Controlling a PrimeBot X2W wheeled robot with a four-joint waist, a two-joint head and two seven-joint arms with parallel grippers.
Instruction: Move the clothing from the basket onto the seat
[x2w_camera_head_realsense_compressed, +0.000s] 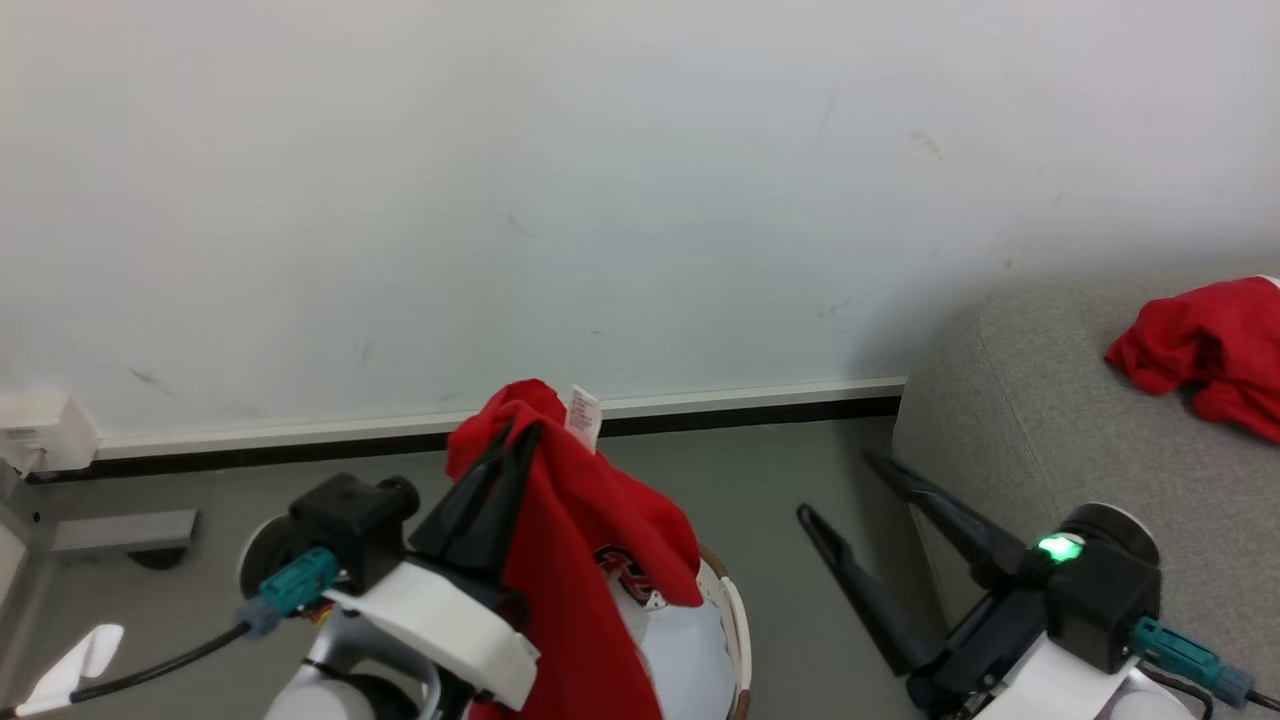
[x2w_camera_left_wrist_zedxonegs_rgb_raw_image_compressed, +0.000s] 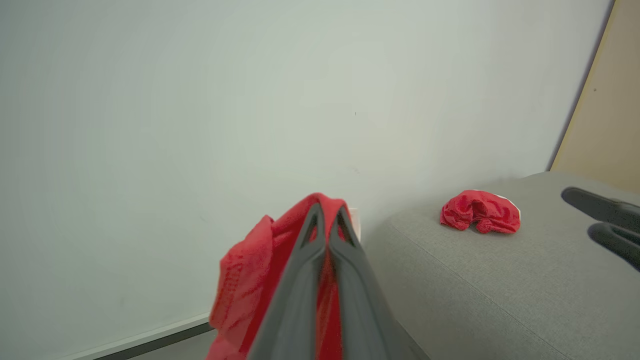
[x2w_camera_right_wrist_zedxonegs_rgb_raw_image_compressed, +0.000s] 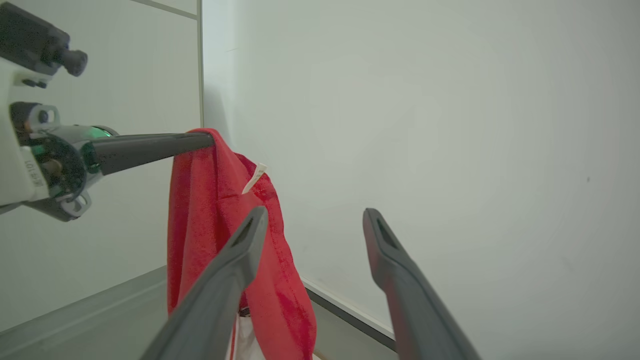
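In the head view, our left gripper (x2w_camera_head_realsense_compressed: 522, 435) is clenched on a fold of the clothing (x2w_camera_head_realsense_compressed: 580, 520), which hangs from the fingertips down over the basket (x2w_camera_head_realsense_compressed: 735, 610). We cannot tell whether its lower end is clear of the basket's rim. Our right gripper (x2w_camera_head_realsense_compressed: 838, 486) is spread wide and holds nothing, beside the near corner of the seat (x2w_camera_head_realsense_compressed: 1010, 420). Another red garment (x2w_camera_head_realsense_compressed: 1210, 350) already lies on the seat's top, in from that corner.

In the left wrist view, the two fingers (x2w_camera_left_wrist_zedxonegs_rgb_raw_image_compressed: 300, 280) are pressed together with red cloth (x2w_camera_left_wrist_zedxonegs_rgb_raw_image_compressed: 245, 270) bunched around their tips. The seat (x2w_camera_left_wrist_zedxonegs_rgb_raw_image_compressed: 475, 280) is off to the side, well apart.

In the right wrist view, the open right gripper (x2w_camera_right_wrist_zedxonegs_rgb_raw_image_compressed: 315, 212) looks across at the clothing (x2w_camera_right_wrist_zedxonegs_rgb_raw_image_compressed: 210, 210) draped from the left gripper (x2w_camera_right_wrist_zedxonegs_rgb_raw_image_compressed: 207, 141), a white label sticking out near the top.

We judge the carry to the seat is not yet done. The pinch takes only a thin fold, so a quick swing could let it slip. A trailing hem could catch the basket rim and drag the basket. The cloth could brush the right gripper, which stands between it and the seat. Let go too close to the rounded corner, and it may slide to the floor.
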